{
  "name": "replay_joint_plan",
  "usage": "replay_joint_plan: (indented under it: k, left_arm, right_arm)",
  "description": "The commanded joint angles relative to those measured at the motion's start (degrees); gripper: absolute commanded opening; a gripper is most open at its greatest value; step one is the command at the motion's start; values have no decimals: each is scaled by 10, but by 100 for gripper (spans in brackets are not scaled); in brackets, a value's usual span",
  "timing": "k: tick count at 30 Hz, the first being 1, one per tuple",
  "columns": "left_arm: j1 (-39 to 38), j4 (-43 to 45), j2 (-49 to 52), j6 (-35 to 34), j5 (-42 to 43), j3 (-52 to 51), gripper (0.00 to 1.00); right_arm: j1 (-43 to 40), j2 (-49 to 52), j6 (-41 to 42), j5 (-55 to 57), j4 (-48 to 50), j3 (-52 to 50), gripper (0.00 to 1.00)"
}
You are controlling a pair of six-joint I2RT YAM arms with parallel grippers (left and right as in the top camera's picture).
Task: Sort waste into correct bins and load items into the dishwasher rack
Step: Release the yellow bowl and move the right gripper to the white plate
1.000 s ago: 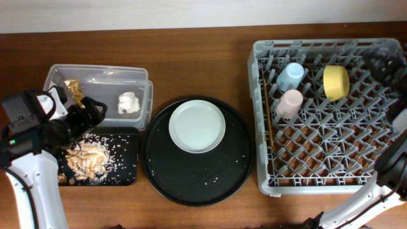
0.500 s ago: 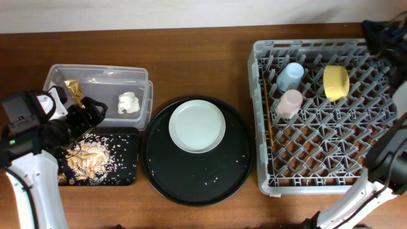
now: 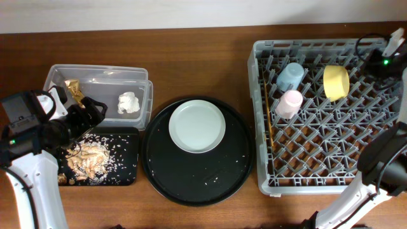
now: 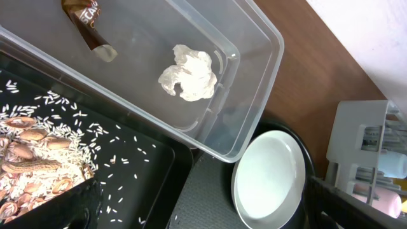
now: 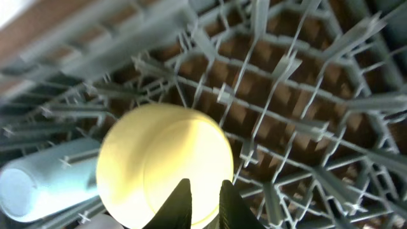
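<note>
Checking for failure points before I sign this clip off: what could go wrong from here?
1. The pale round plate lies flat inside the round black tray, so gripping its low rim may slip.
2. The right gripper, jaws close together, hangs near the small yellow bowl among upright pegs of the dishwasher rack; a careless move could knock it.

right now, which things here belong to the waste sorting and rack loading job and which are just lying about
Part of the job: tissue wad, snack wrapper, food scraps, clear tub, flat black tray, blue cup, pink cup, yellow bowl, plate, chopsticks, dishwasher rack.

Just lying about: round black tray under the plate, table.
</note>
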Motion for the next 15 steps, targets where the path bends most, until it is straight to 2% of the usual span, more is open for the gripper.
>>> replay_joint_plan:
  k: [1,9,10,15]
  left_arm:
    - [2,0,-2,5,0,0,99]
    - [2,0,-2,5,0,0,99]
    - [2,0,-2,5,0,0,99]
    - [2,0,-2,5,0,0,99]
  right_arm:
    - [26,-5,-11,12,0,-39,16]
    - [108,-6,-18,-33,-14,-60,18]
    - [111,-7,-20,-33,-16,-57,21]
    - [118,-52,-37,-95,-107,47,22]
